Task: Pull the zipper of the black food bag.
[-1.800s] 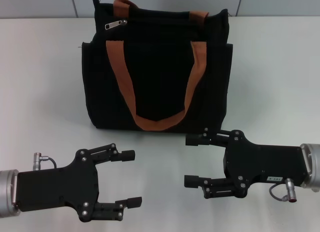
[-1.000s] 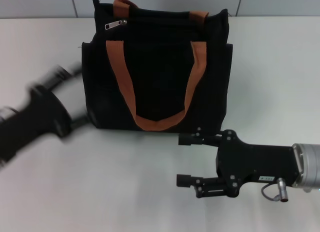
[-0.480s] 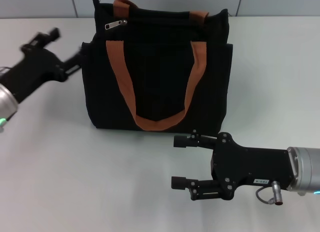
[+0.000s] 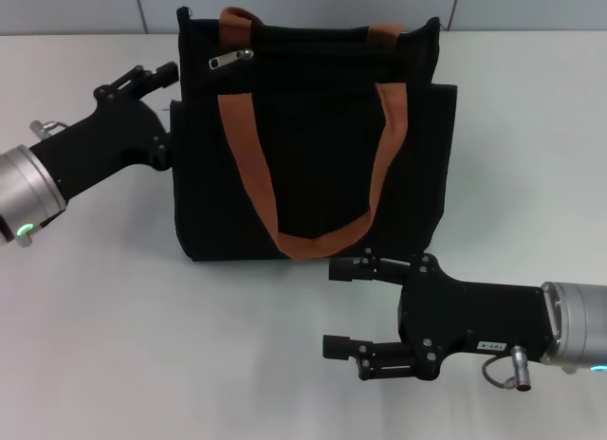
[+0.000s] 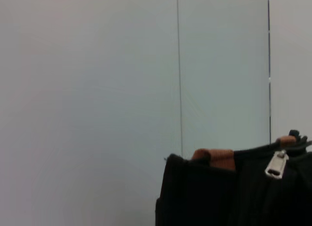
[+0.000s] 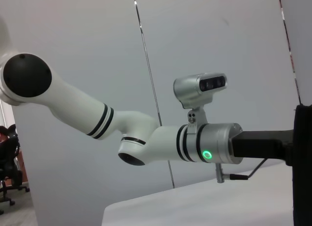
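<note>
Even, bright light; soft shadows; frames sharp, without glare.

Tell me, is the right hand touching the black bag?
Hard to tell. The head view shows the right hand's upper finger right at the black food bag's bottom edge.

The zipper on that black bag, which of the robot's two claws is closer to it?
The left. The left gripper is at the bag's upper side edge, beside the zipper. The right gripper hangs open in front of the black food bag, near its bottom edge, far from the zipper.

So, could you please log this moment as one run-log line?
left gripper: at black food bag left side | zipper: untouched | right gripper: open, before bag
</note>
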Robot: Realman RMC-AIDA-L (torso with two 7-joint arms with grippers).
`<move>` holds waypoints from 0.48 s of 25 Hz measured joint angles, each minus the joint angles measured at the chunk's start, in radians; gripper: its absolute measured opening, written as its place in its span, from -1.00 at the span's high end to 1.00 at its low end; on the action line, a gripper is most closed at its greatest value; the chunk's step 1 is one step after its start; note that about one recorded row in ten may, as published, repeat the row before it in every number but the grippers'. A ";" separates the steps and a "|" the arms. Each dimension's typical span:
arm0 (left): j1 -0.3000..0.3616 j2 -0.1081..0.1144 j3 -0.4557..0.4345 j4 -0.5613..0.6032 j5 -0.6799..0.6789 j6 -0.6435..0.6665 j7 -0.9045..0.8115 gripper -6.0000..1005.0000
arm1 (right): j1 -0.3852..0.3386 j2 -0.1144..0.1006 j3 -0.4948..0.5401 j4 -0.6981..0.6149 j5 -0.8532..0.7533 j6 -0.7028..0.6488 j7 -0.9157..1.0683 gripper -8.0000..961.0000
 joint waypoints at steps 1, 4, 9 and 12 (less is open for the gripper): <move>-0.004 -0.002 -0.001 -0.001 -0.004 0.002 0.000 -0.66 | 0.003 0.000 0.000 0.006 0.004 0.000 -0.009 -0.69; -0.014 -0.006 -0.005 -0.009 -0.022 0.003 -0.001 -0.66 | 0.005 0.001 0.000 0.012 0.010 0.001 -0.018 -0.69; -0.008 -0.006 -0.005 -0.034 -0.124 0.003 0.004 -0.66 | 0.001 0.001 0.000 0.013 0.012 0.001 -0.020 -0.69; -0.001 -0.006 -0.002 -0.035 -0.152 0.001 0.001 -0.65 | 0.001 0.002 0.000 0.013 0.012 0.002 -0.021 -0.69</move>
